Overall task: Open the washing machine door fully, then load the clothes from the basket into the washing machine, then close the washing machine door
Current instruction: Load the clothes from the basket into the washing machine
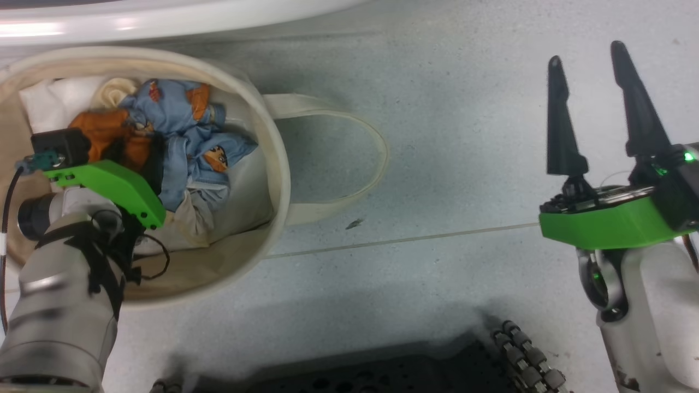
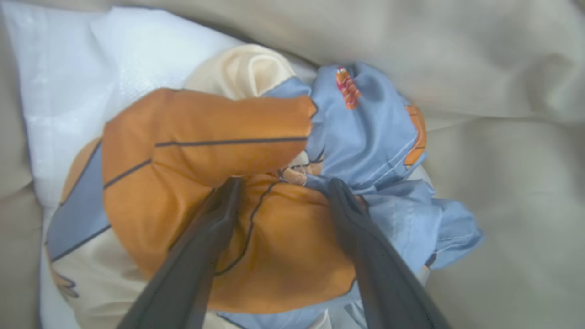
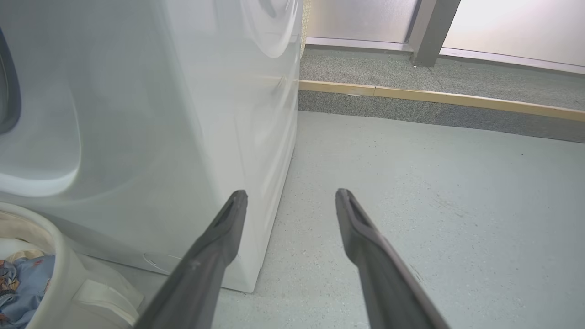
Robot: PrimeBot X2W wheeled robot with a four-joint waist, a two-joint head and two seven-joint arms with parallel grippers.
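The cream canvas basket (image 1: 276,164) stands on the floor at the left, one loop handle (image 1: 377,158) lying flat beside it. Inside lie the clothes (image 1: 180,125), a crumpled heap of light blue, orange and cream fabric. My left arm reaches down into the basket, its green wrist mount (image 1: 109,185) covering the fingers. My left gripper (image 2: 283,185) is open, with both tips pressed into the orange and blue clothes (image 2: 205,137). My right gripper (image 1: 587,65) hangs open over bare floor, holding nothing. The washing machine (image 3: 137,114) shows its white body; its door is partly in view.
Plain white padding (image 2: 114,59) lines the basket under the garments. The machine's white curved front (image 1: 164,16) runs along the top of the head view. A dark base with rollers (image 1: 524,355) sits at the bottom. A raised grey step with a wooden strip (image 3: 434,98) lies beyond the machine.
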